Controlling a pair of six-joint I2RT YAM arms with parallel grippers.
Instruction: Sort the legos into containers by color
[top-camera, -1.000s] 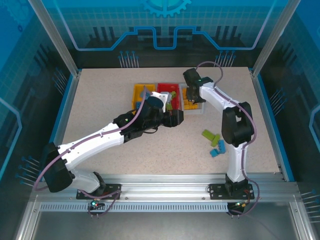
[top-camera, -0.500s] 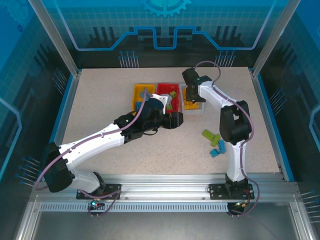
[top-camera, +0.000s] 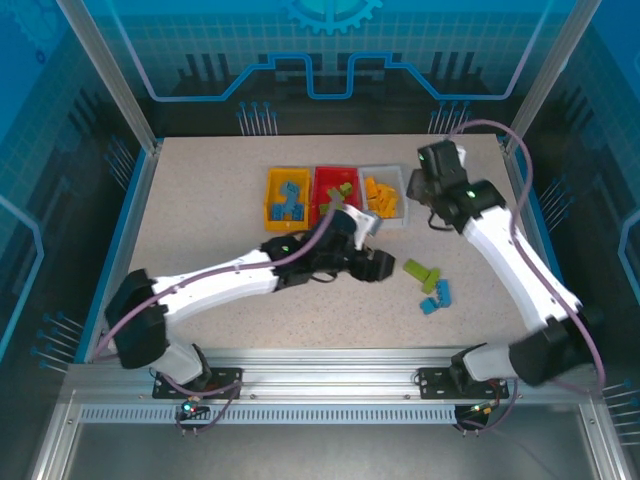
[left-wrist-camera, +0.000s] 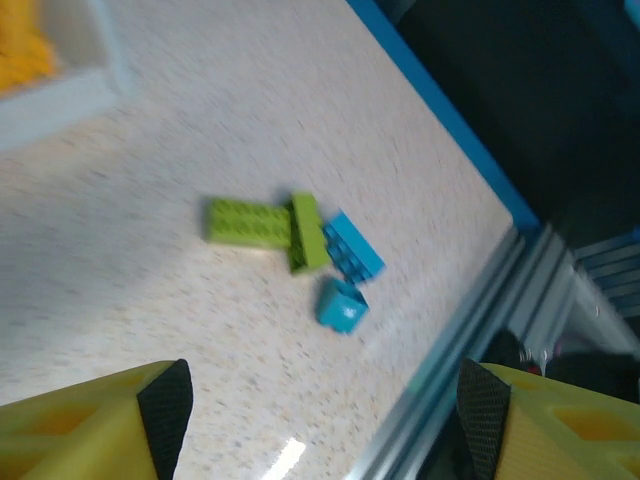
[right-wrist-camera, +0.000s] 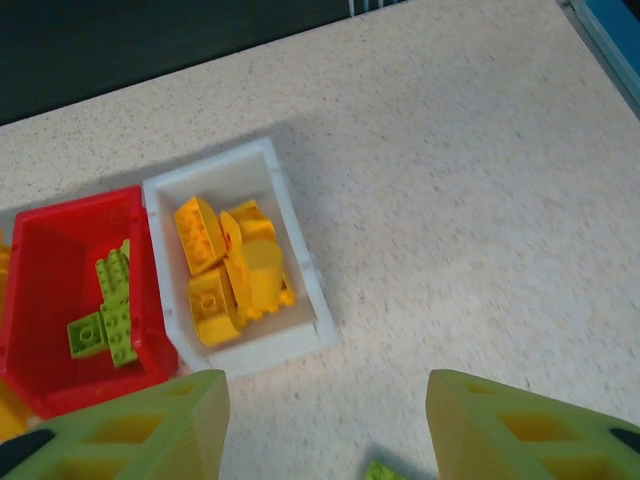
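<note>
The right gripper (right-wrist-camera: 325, 420) has left the white bin (right-wrist-camera: 270, 345), open and empty; left gripper (left-wrist-camera: 325, 400), open and empty, now faces the last 4 loose bricks (left-wrist-camera: 300, 235).

Your table (right-wrist-camera: 450, 150): matt, speckled, fine-grained. Note red bin (right-wrist-camera: 40, 300), white bin (right-wrist-camera: 262, 346): smooth glossy plastic; legos (right-wrist-camera: 200, 235): studded plastic, slight sheen; front rail (top-camera: 330, 360): bare metal.

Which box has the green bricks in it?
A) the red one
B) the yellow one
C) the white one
A: the lime green bricks lie inside the red bin, while the white bin beside it holds orange-yellow bricks.
</note>
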